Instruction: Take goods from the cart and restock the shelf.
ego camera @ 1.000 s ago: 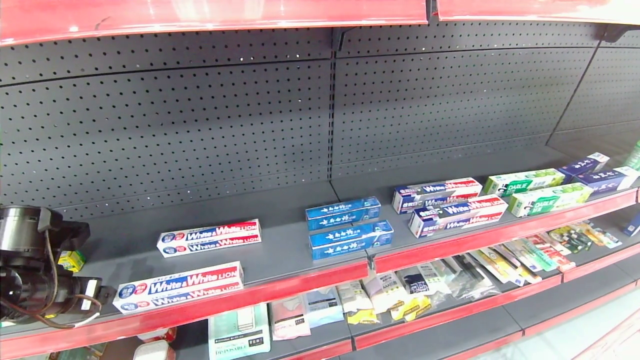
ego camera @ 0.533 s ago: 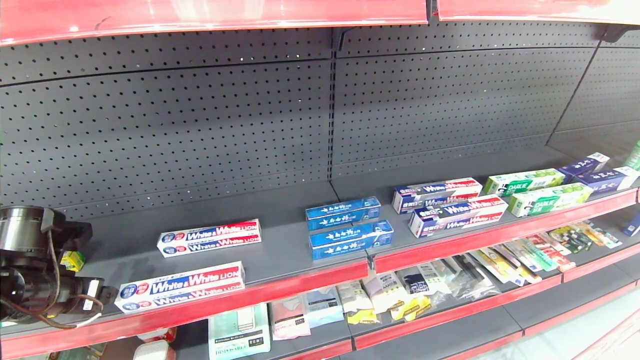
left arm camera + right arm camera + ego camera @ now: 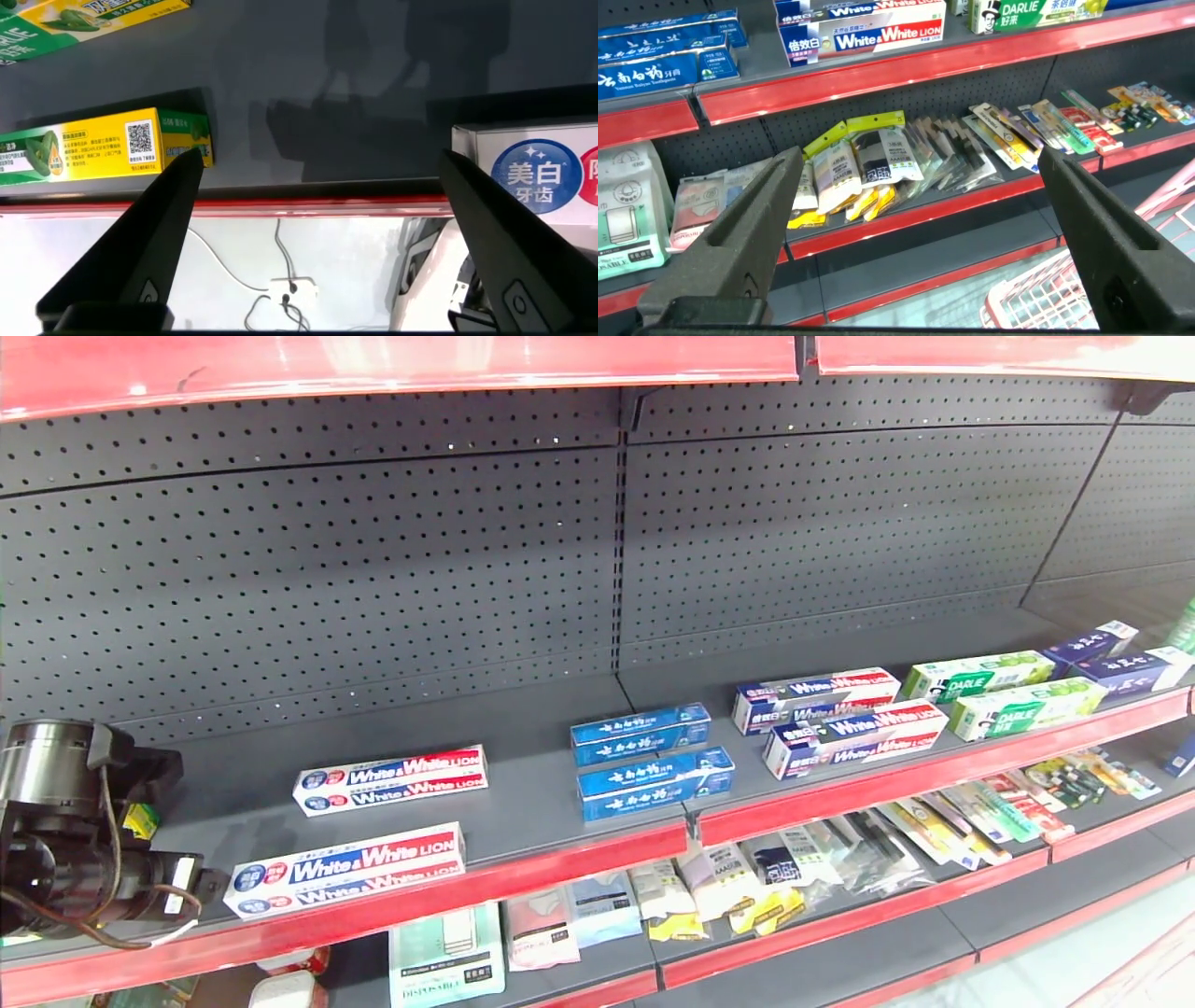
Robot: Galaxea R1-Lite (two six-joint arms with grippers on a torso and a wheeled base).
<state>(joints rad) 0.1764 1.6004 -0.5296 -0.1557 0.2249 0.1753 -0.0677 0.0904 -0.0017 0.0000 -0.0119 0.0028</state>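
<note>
My left gripper (image 3: 320,157) is open with nothing between its fingers, low over the front edge of the grey shelf (image 3: 560,784). It hangs between a green and yellow box (image 3: 103,145) and the front white toothpaste box (image 3: 344,870), whose end (image 3: 523,173) lies next to one finger. The left arm (image 3: 65,859) shows at the shelf's left end. My right gripper (image 3: 917,154) is open and empty, held in front of the lower shelf of hanging packets (image 3: 878,168). A pink cart basket (image 3: 1046,299) sits below it.
More toothpaste boxes lie on the shelf: a second white one (image 3: 390,780), two blue (image 3: 653,770), two white and red (image 3: 840,719), two green (image 3: 1008,691). The shelf has a red front lip (image 3: 560,861) and a perforated back panel (image 3: 373,569). Bare shelf lies behind the boxes.
The front white toothpaste box has slid a little to the right along the shelf's front edge, and the left arm has moved right with it. The other boxes have not moved.
</note>
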